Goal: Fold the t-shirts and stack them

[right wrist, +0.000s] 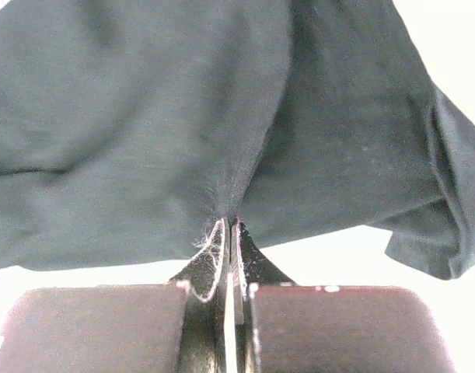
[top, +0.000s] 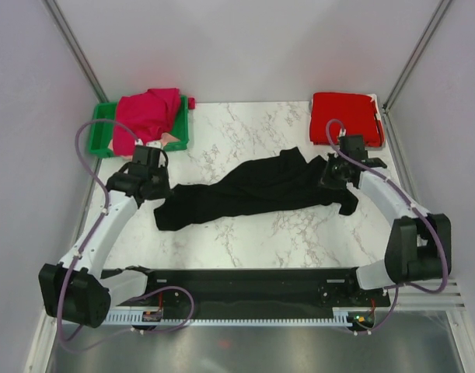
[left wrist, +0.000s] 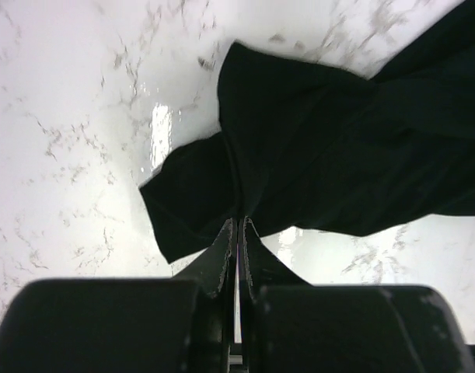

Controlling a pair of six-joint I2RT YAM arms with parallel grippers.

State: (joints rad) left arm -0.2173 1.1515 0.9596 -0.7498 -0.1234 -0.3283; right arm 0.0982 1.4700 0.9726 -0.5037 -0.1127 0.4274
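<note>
Black tee (top: 253,190) is stretched across mid-table (top: 245,132), from 9 to 3 o'clock. Left gripper (left wrist: 237,231) is clenched on its 9 o'clock end and right gripper (right wrist: 228,229) on its 3 o'clock end, likely tensioning it flat for folding. Red tee (top: 344,116), folded at 1 o'clock, is probably the stack base. Magenta tee (top: 148,113) sits in the bin (top: 103,138) at 11 o'clock.

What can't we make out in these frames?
- Top view: magenta t-shirt drapes over the green bin, hiding its contents.
- Top view: red t-shirt too small to count its layers.
- Right wrist view: black t-shirt fills the frame past the right gripper, hiding most of the table.
- All views: black t-shirt's collar and sleeves, lost in bunched folds.
</note>
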